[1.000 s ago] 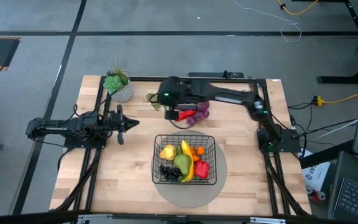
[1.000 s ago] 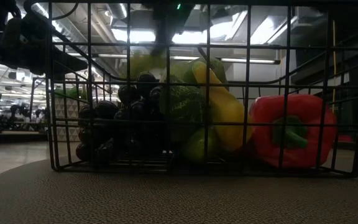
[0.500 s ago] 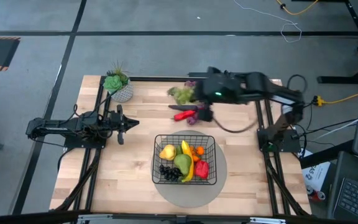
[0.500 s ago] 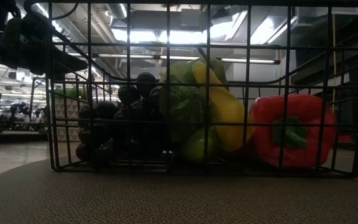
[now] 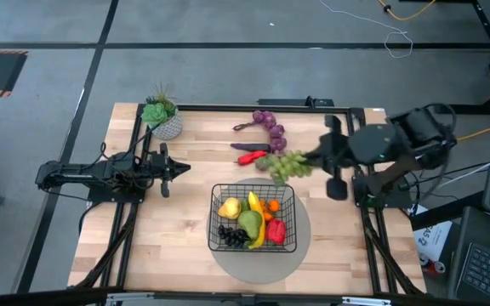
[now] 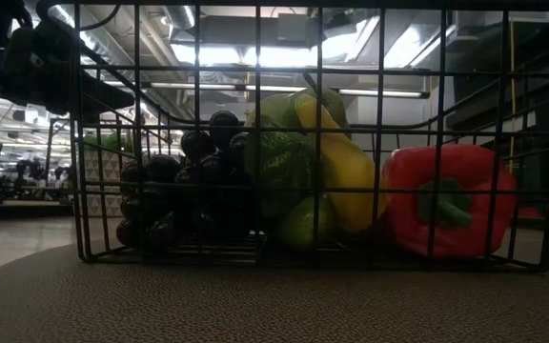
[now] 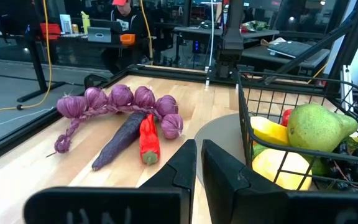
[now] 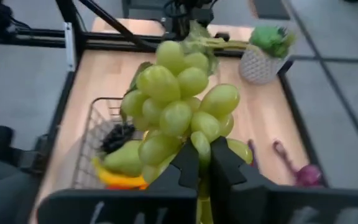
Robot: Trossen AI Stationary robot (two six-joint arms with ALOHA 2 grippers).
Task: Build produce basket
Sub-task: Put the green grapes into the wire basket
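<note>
Right gripper (image 8: 199,163): I see it clamped on the green grapes (image 5: 282,164), which have swung from the table's far side to just beyond the basket (image 5: 287,197).
Meaning: I judge the drop is next.
Left gripper (image 7: 199,163): fingers nearly together, empty, parked left.

Even, bright light overhead; the low view is dim and backlit by ceiling lights (image 6: 284,55), the right wrist view blurred.
</note>
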